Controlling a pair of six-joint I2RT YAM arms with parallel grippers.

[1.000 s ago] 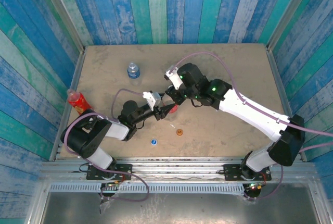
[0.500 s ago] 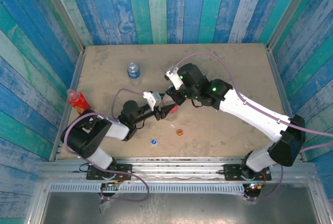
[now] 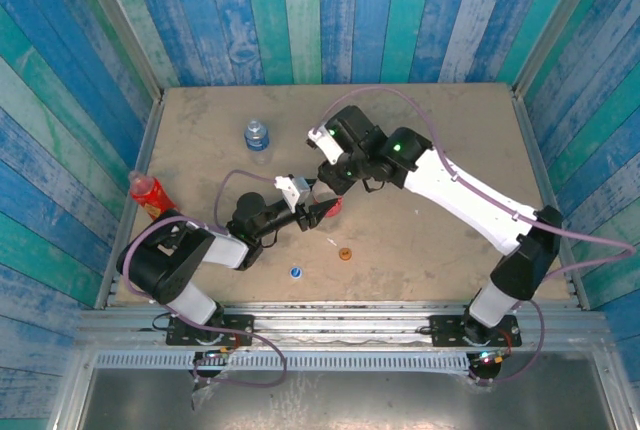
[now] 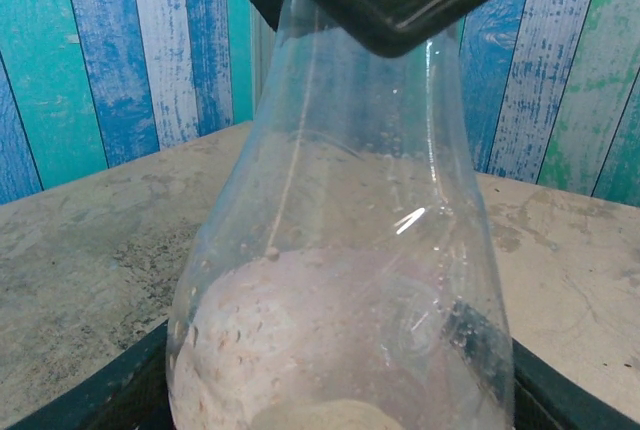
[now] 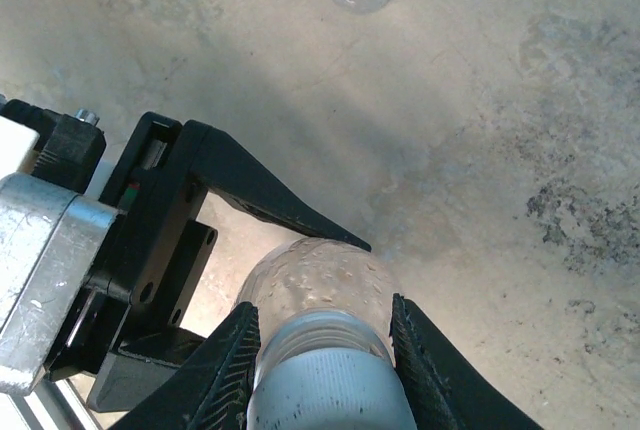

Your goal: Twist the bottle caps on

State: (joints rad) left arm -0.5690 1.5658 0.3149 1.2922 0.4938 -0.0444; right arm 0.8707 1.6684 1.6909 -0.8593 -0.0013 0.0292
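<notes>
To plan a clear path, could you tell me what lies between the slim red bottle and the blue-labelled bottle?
Nothing: in the top view, the tabletop between the slim red bottle and the blue-labelled bottle is bare.

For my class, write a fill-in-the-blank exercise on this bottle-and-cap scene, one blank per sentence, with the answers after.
1. The left claw holds a clear bottle with a ___ label.
2. The right claw pinches the white cap on it; ___ other caps lie loose on the table.
3. The red bottle stands at the table's ___ edge.
Missing words: red; two; left.
</notes>
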